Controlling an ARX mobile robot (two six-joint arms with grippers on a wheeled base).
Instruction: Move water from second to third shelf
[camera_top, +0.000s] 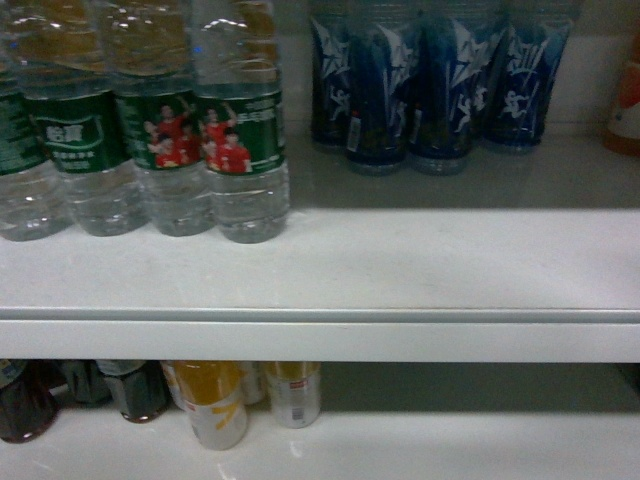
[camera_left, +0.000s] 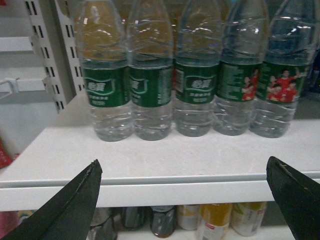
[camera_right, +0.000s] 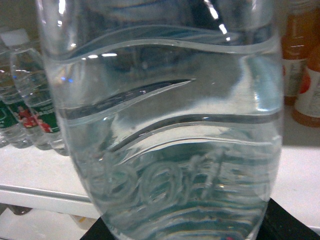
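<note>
A clear ribbed water bottle (camera_right: 165, 115) fills the right wrist view, and my right gripper (camera_right: 192, 231) is shut on its lower body; only dark finger edges show at the bottom corners. Its label is out of frame. Several more water bottles with green labels (camera_top: 240, 130) stand in a row at the left of the white shelf (camera_top: 400, 270). The left wrist view faces that same row (camera_left: 197, 80) from in front of the shelf edge. My left gripper (camera_left: 183, 167) hangs open there with nothing between its black fingers. Neither gripper shows in the head view.
Dark blue bottles (camera_top: 440, 80) stand at the back right of the shelf and an orange bottle (camera_top: 625, 100) at the far right. Orange drinks (camera_right: 305, 65) stand right of the held bottle. Below are dark bottles (camera_top: 25, 400) and yellow-and-white bottles (camera_top: 215, 405). Slotted shelf uprights (camera_left: 47, 45) stand left.
</note>
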